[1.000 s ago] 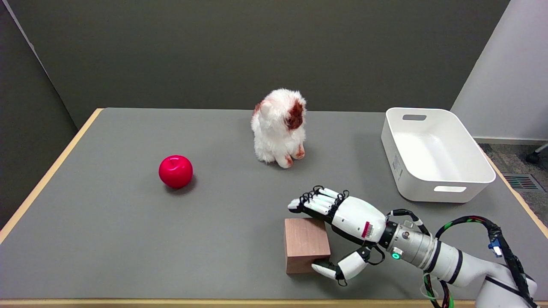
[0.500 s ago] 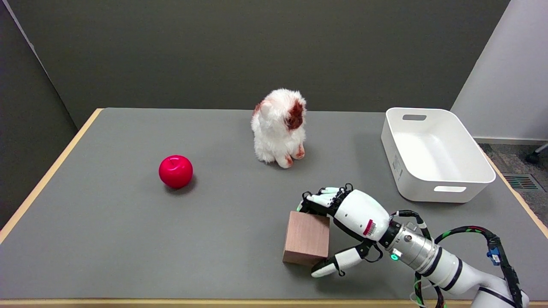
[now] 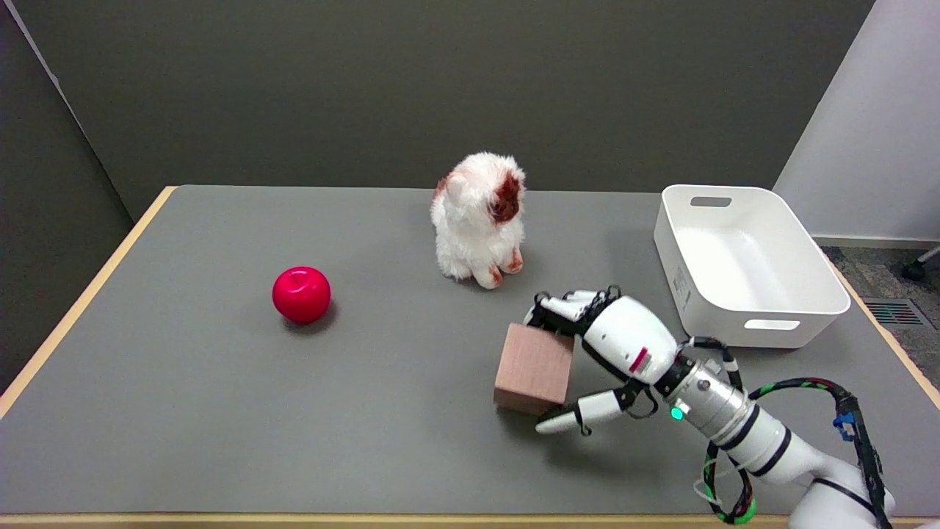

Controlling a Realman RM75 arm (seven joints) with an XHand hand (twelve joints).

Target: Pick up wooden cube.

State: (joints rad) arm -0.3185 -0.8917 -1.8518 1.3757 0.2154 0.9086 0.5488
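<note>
Wooden cube (image 3: 533, 367) tilted, top face leaning toward the camera, gripped by right hand (image 3: 609, 353), grey table (image 3: 220, 382).

Matt wooden cube (image 3: 533, 369), glossy red apple (image 3: 301, 294), fluffy plush toy (image 3: 481, 219), smooth white plastic bin (image 3: 749, 264), matt grey table (image 3: 220, 397)

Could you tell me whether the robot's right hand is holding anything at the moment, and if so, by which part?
The right hand holds the wooden cube, fingers over its far top edge and thumb at its near lower right corner.
</note>
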